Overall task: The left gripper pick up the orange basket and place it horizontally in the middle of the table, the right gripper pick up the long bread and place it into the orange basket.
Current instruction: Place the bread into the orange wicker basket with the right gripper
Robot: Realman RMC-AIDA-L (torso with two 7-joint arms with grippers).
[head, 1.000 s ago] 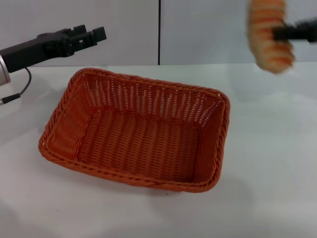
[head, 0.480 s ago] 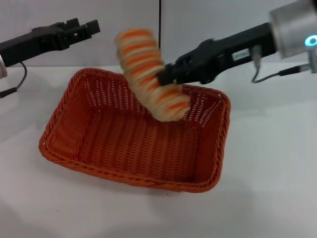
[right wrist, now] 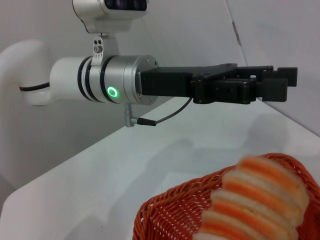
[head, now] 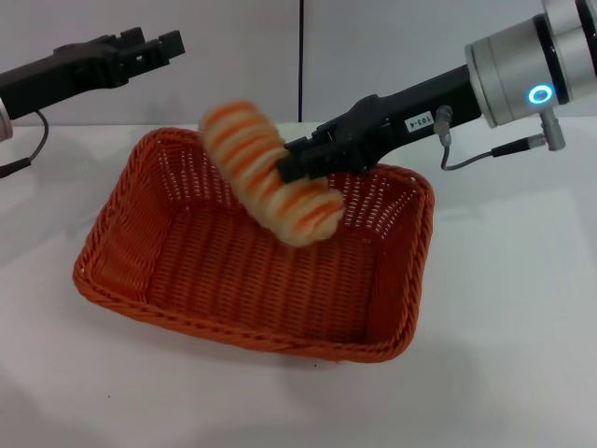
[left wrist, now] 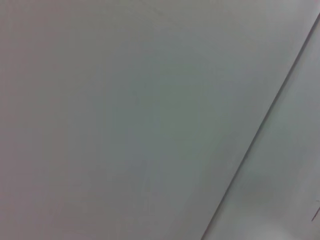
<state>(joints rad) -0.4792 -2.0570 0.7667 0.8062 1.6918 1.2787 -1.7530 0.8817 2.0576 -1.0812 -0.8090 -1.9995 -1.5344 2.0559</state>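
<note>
With the orange basket (head: 256, 252) already lying mid-frame on the table (head: 504, 308), we are holding the long bread (head: 270, 177) above it, our right gripper (head: 291, 166) clamped on the loaf; only release remains. Our left gripper (head: 159, 49) is hovering upper left, jaws open.

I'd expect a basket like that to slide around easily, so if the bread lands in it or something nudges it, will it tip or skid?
Probably not tip: the orange basket sits low and wide, flat on the table. It looks like light weave, so a sideways nudge might skid it across that smooth top. The long bread held by the right gripper looks small beside it.
</note>
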